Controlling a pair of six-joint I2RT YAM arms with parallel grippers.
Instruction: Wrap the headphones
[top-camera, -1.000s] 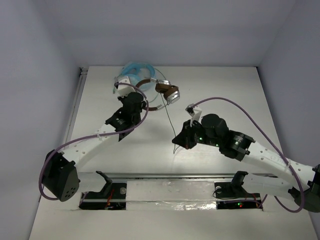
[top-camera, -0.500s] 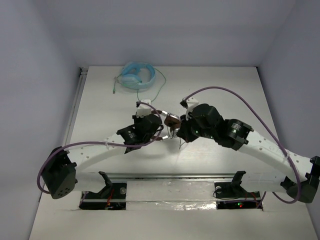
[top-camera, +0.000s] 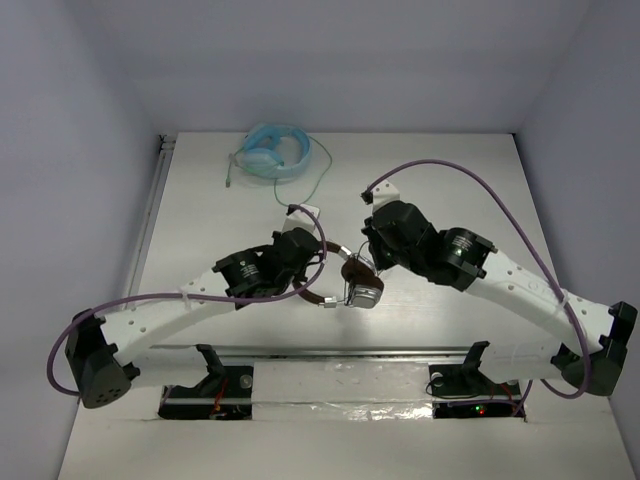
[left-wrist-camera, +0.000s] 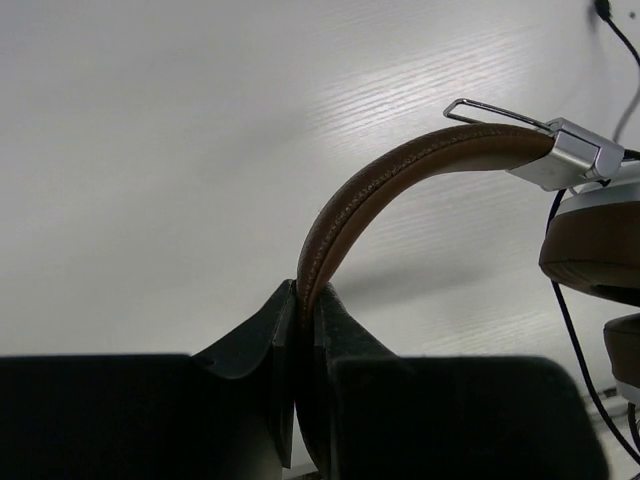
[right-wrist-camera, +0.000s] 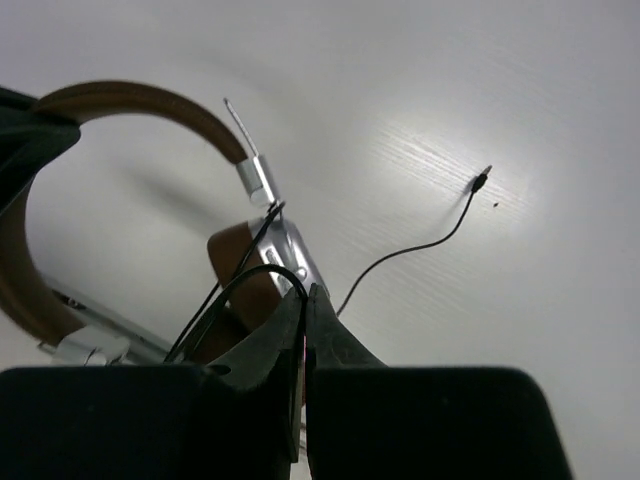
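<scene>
Midway through a cable-wrapping job, two robot arms share the brown headphones (top-camera: 352, 282) over the near middle of a white bench (top-camera: 450, 170). They seem to be raised clear of it, judging by the shadow the headband (left-wrist-camera: 400, 170) throws in the left wrist view. The left arm (top-camera: 200, 295) has its jaws clenched edge-on across the headband, which arcs up and away to the right toward the silver earcups (top-camera: 364, 294) hanging at the far end. The right arm (top-camera: 500, 275) reaches in from the other side. Its jaws are pinched shut on the thin dark cable (right-wrist-camera: 410, 250) a short loop out from an earcup, and the rest hangs below them, ending in a plug (right-wrist-camera: 484, 175). The earcups therefore sit between the two pairs of jaws, with the headband's long axis running roughly left to right and the right arm nearer the cable. Any winding looks likely to fall to that arm while the left holds the frame steady. A light blue pair of headphones (top-camera: 272, 152) with a green lead rests near the far edge of the bench. Pale, bare walls (top-camera: 340, 60) close in on three sides.
</scene>
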